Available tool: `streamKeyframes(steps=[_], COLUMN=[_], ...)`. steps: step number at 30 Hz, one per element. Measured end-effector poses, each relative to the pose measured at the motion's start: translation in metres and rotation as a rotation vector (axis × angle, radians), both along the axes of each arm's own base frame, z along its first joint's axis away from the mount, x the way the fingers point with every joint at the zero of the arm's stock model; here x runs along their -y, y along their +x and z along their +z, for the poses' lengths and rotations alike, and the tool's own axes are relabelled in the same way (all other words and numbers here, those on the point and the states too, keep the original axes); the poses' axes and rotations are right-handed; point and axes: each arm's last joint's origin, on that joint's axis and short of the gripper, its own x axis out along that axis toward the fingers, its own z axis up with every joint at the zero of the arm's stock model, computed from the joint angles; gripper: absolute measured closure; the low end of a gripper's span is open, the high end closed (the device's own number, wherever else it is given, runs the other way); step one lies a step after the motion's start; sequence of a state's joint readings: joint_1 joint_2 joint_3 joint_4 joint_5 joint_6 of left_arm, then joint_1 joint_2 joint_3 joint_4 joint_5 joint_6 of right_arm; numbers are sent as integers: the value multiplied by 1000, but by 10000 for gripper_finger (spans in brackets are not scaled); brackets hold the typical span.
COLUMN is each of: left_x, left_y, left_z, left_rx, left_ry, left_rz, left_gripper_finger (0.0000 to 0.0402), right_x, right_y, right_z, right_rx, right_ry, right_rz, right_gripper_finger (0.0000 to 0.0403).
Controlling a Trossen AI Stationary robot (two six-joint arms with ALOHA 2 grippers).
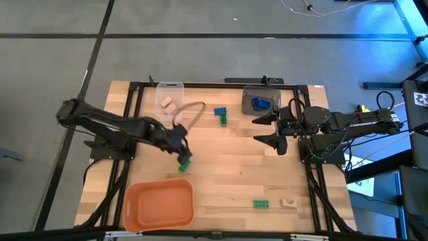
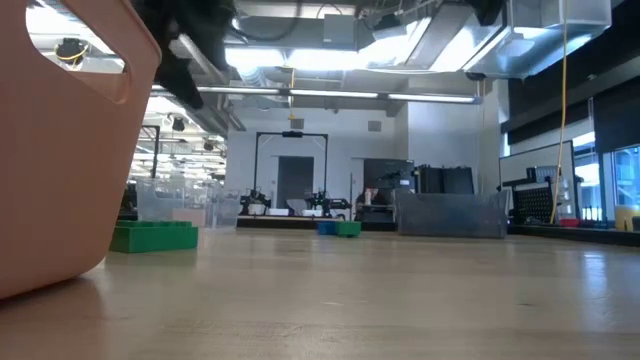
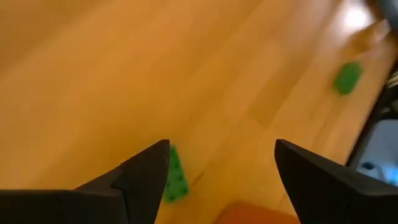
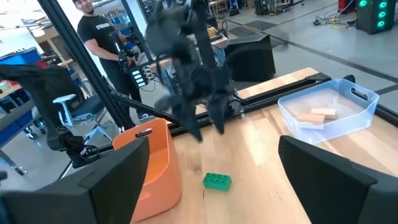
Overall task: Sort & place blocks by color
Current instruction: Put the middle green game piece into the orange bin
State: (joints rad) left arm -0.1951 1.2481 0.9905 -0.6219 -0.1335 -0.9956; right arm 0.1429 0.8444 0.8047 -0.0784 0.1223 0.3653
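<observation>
Left pincer (image 1: pixel 182 152), left of centre in the overhead frame, hangs with jaws wide and empty well above a green block (image 1: pixel 184 165) lying on the counter (image 1: pixel 227 167) above the orange bin (image 1: pixel 159 205). Right pincer (image 1: pixel 270 128), centre right, stands wide and empty beside the grey bin (image 1: pixel 259 102).

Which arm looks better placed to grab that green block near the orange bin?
The left. Its open gripper hangs high over the green block, while the right gripper, also open, waits far across the table by the grey bin.
</observation>
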Motion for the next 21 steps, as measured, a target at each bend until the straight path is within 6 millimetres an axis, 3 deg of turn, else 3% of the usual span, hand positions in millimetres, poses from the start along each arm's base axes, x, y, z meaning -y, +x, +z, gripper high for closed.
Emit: streamKeyframes(steps=[5,11,21], left_x=[22,33,37], left_y=[28,43,49], left_z=[-41,-85,-112], left_rx=[-160,-314,-393], left_ry=[-29,-29,33], left_rz=[40,100,135], left_gripper_finger=[120,120,120], right_x=[0,0,0], right_y=[0,0,0], right_z=[0,-2,-2], right_rx=[-5,-17,-24], right_ry=[0,-3,-6], right_rz=[1,2,3], right_gripper_finger=[46,46,46])
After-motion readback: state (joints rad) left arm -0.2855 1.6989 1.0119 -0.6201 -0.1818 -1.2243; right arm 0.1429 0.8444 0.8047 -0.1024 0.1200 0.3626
